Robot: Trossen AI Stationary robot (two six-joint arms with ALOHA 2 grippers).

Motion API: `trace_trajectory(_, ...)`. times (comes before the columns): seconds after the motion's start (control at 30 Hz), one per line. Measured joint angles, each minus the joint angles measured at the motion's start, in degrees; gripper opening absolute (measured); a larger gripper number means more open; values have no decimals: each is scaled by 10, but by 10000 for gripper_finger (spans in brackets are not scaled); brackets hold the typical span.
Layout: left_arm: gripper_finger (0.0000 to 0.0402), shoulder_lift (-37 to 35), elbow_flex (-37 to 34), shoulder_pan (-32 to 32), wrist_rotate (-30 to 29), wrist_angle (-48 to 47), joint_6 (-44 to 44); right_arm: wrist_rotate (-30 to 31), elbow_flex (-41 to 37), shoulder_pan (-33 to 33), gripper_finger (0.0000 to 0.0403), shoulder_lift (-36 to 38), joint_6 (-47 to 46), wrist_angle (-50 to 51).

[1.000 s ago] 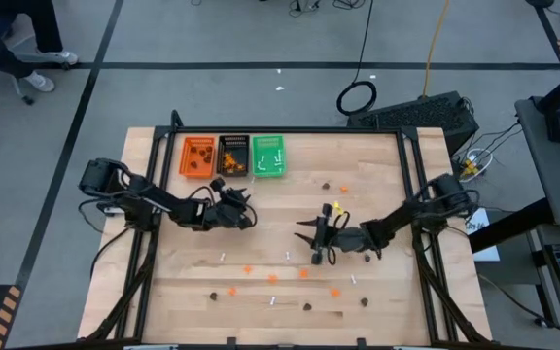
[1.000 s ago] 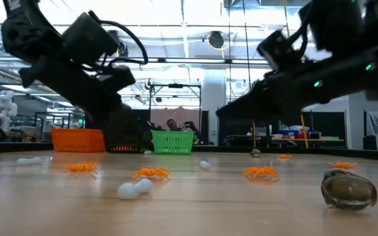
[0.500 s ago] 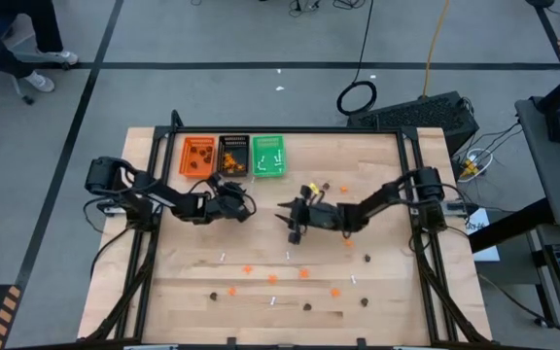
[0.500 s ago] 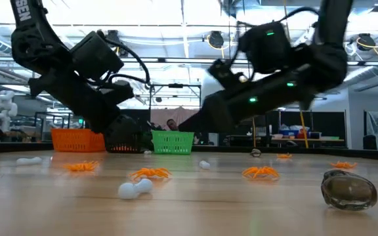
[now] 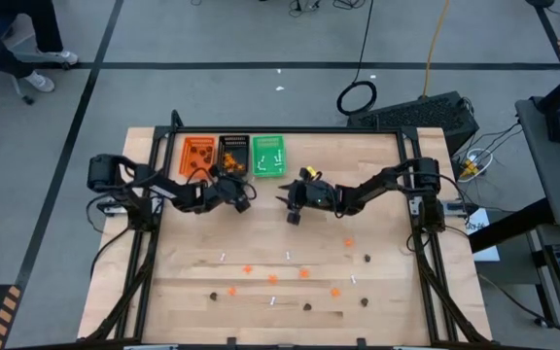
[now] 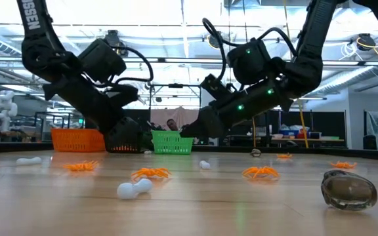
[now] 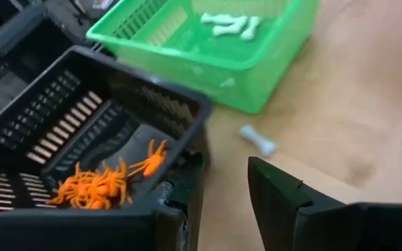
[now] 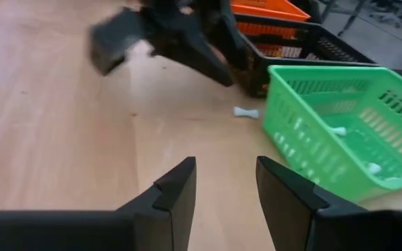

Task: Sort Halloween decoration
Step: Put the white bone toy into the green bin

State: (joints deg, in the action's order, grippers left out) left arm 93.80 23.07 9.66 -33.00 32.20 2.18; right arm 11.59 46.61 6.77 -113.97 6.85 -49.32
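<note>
While reading from the table's far left, finds three trays in a row: orange tray, black tray, green tray. Shows left gripper parted to a moderate gap and gripping nothing, just outside the near rim of the black tray, with a cluster of orange blobs inside that tray just beside one finger. Counts several white sticks in the green tray, plus one lone white stick on the bare wood near the green tray, between the two grippers. Farther right, catches right gripper hovering low near the green tray, likewise parted and empty, facing the left gripper. Across the near half of wooden table, well apart from both grippers, tallies roughly six scattered orange pieces, four dark brown blobs and four loose sticks. Cannot tell any count inside the orange tray.
</note>
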Motion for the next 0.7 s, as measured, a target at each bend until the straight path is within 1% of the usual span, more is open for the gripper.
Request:
trace_trajectory(0.1,112,0,0,18,14,1,-10,-13,0,3,137,0,0,0)
trace_trajectory(0.33,112,0,0,45,24,6,-43,-13,0,4,137,0,10,1)
trace_trajectory(0.4,112,0,0,52,43,16,-51,-13,0,4,137,0,18,0)
trace_trajectory(0.5,112,0,0,58,96,44,-56,-13,0,12,137,0,27,-1)
trace_trajectory(0.57,112,0,2,57,121,49,-56,-13,0,23,137,0,29,-1)
trace_trajectory(0.7,112,0,4,57,134,48,-56,-14,0,43,137,0,32,-4)
